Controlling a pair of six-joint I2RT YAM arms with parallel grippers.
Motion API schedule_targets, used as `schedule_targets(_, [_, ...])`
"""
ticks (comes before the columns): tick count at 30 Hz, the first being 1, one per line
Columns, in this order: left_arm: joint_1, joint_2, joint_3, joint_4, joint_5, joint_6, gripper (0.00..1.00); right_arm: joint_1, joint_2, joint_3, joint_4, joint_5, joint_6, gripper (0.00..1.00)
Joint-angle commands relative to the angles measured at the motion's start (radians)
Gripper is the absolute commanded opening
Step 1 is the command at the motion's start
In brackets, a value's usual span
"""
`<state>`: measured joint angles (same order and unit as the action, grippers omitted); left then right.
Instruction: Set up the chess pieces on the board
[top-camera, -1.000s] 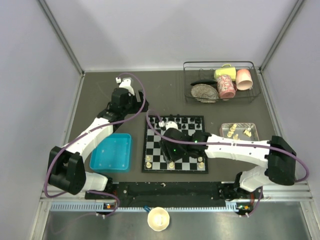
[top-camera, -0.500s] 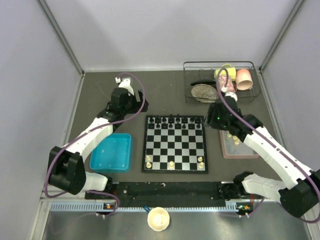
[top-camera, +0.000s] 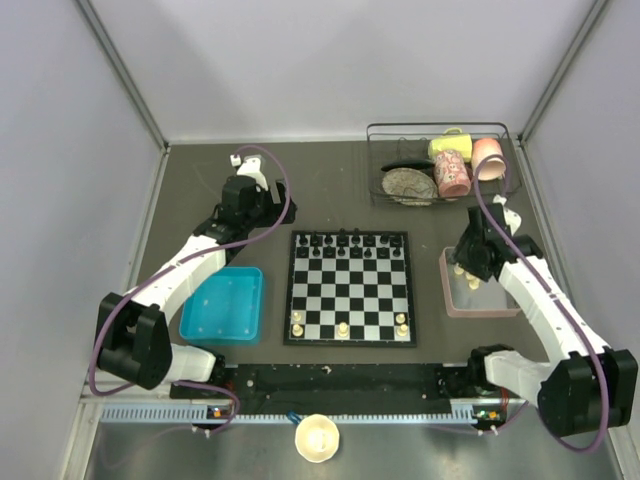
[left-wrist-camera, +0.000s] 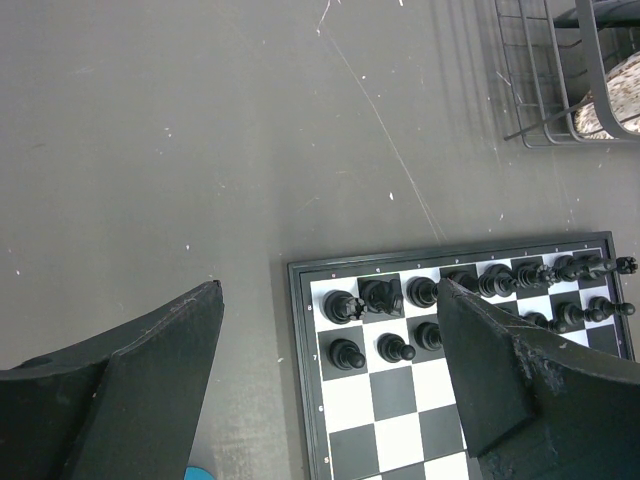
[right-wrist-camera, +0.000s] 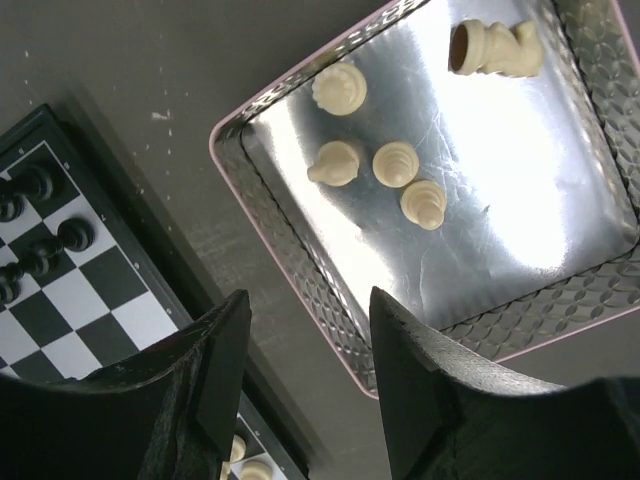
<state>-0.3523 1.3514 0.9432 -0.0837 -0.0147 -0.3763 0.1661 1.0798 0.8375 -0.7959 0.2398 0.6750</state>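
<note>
The board lies mid-table, with black pieces along its far rows. Three cream chess pieces stand on its near row. Several more cream pieces are in the pinkish-grey tray, one of them lying on its side. My right gripper is open and empty above the tray's rim on the board side; it also shows in the top view. My left gripper is open and empty, held above the board's far left corner; it also shows in the top view.
A blue tray lies left of the board. A wire basket with cups and a plate stands at the back right. A cream cup sits in front of the arm bases. Grey walls close in both sides.
My right arm has swung from the board's near rows to the right and now hangs over the pinkish-grey tray. The left arm has not moved.
</note>
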Motion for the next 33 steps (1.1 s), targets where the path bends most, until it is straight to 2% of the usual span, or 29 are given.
schedule_targets(1, [0.006,0.014,0.012,0.033,0.01,-0.003,0.92,-0.045,0.0,0.008,0.043,0.044,-0.003,0.5])
schedule_targets(5, [0.007,0.012,0.009,0.033,0.01,-0.001,0.92,-0.117,0.019,0.003,0.072,0.018,-0.018,0.49])
schedule_targets(13, [0.009,0.014,0.008,0.033,0.01,0.004,0.92,-0.243,0.084,-0.023,0.139,-0.06,-0.066,0.4])
schedule_targets(24, [0.01,0.02,0.011,0.033,0.01,0.001,0.92,-0.25,0.134,-0.046,0.188,-0.06,-0.074,0.35])
schedule_targets(29, [0.01,0.015,0.009,0.033,0.01,0.002,0.91,-0.261,0.149,-0.049,0.21,-0.068,-0.074,0.35])
schedule_targets(33, [0.012,0.014,0.009,0.033,0.01,0.004,0.91,-0.261,0.135,-0.035,0.225,-0.095,-0.078,0.4])
